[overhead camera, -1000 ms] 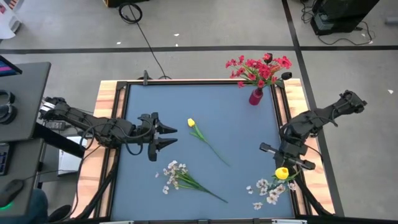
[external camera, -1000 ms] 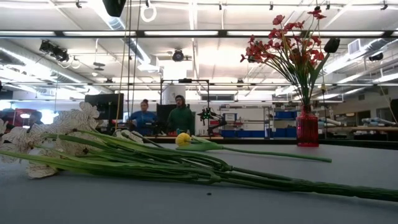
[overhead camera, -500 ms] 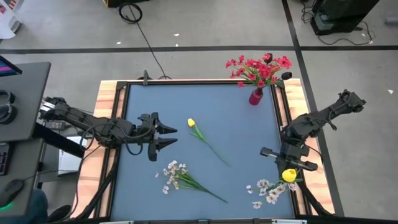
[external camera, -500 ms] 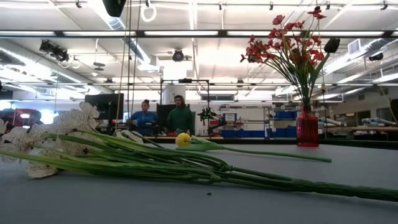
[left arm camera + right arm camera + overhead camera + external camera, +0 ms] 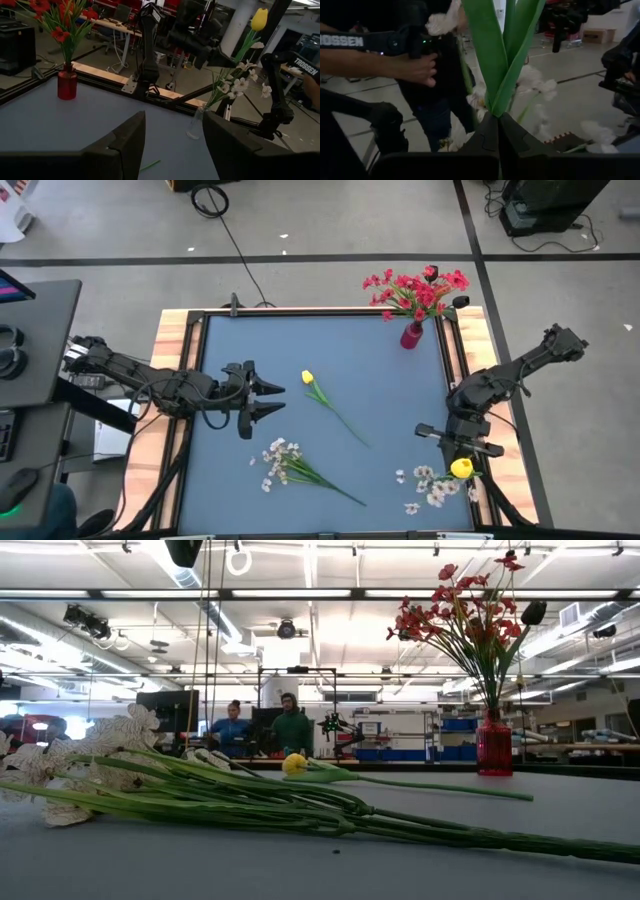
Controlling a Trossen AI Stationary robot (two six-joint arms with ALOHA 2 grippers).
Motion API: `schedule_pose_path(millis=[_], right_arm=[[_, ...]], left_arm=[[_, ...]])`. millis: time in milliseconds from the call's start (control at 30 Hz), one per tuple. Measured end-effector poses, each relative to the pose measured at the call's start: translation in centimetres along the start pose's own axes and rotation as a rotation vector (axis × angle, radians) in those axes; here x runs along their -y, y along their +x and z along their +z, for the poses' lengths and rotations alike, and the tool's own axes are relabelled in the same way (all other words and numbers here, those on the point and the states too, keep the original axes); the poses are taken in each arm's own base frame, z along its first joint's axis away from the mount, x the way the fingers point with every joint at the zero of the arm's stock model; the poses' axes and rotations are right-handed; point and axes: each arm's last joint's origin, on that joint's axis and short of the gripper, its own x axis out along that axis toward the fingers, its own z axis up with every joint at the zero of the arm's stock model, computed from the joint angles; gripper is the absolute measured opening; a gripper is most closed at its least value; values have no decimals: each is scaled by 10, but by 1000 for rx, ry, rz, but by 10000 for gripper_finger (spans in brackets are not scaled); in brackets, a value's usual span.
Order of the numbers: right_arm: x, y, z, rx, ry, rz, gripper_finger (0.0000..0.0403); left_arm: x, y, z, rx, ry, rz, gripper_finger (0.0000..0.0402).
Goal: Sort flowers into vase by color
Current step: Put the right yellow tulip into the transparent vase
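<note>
- The right gripper (image 5: 457, 443), pinching a yellow tulip (image 5: 461, 468) by its stem, has carried it over the clear vase (image 5: 195, 123) holding white flowers (image 5: 432, 486) — seemingly the wrong colour group.
- The left gripper (image 5: 277, 400) waits spread, well apart from that vase.
- Another yellow tulip (image 5: 308, 378) and a white spray (image 5: 277, 460) lie unsorted; the red flowers (image 5: 417, 290) stand in the red vase (image 5: 411, 335).

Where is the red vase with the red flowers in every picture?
High view: the small red glass vase of red flowers stands at the blue table's far right corner.
Low view: it stands upright at the right, blossoms spreading above it.
Left wrist view: at the left, on the blue table top near the wooden edge.
Right wrist view: not in it.
Shared landmark: the yellow tulip lying mid-table, left of the vase in the low view too.
</note>
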Motion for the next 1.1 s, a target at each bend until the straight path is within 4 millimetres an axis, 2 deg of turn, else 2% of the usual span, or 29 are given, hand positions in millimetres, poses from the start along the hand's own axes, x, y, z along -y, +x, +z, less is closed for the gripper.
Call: schedule_pose_path(millis=[233,500,867,1100], right_arm=[[-2,2,-8,-15,-2,25,19],[0,3,-11,-31,-33,-24,64],[0,3,-11,-30,-76,-16,41],[0,4,-15,-64,-151,-18,43]], left_arm=[[0,0,0,0,0,0,203],[0,0,0,0,0,0,203],[0,0,0,0,0,0,203],[0,0,0,0,0,0,203]])
